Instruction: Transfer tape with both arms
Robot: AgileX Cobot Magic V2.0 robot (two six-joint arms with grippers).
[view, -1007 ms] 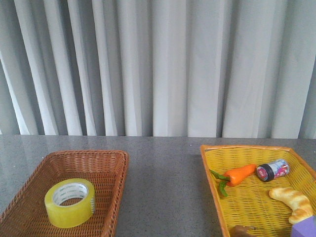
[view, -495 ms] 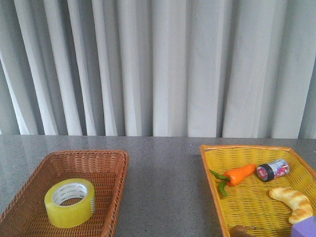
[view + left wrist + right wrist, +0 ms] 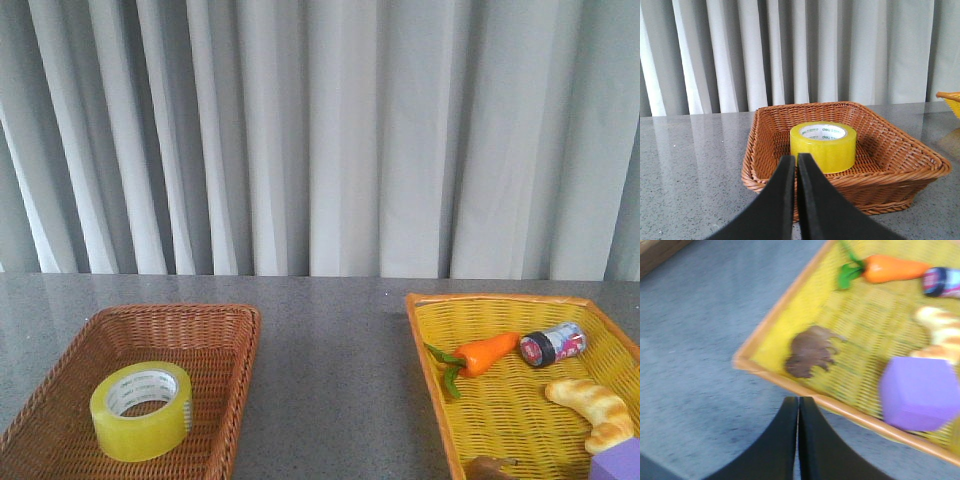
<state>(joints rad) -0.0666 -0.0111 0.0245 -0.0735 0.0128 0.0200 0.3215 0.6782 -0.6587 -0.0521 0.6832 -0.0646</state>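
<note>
The tape (image 3: pixel 141 410) lies flat, core upward, inside the brown wicker basket (image 3: pixel 225 330) on the left of the grey table (image 3: pixel 330 380). The yellow basket (image 3: pixel 430 350) on the right holds a toy carrot (image 3: pixel 488 352), a small dark can (image 3: pixel 552 344), a bread piece (image 3: pixel 595 408), a purple block (image 3: pixel 920 392) and a brown lump (image 3: pixel 811 351), perhaps a toy animal, blurred in the right wrist view. The front view cuts off both baskets' near ends and shows neither arm. The left gripper (image 3: pixel 794 172) has its fingers pressed together, facing the tape; the right gripper (image 3: pixel 798 415) is likewise closed, empty, outside the yellow basket's rim.
</note>
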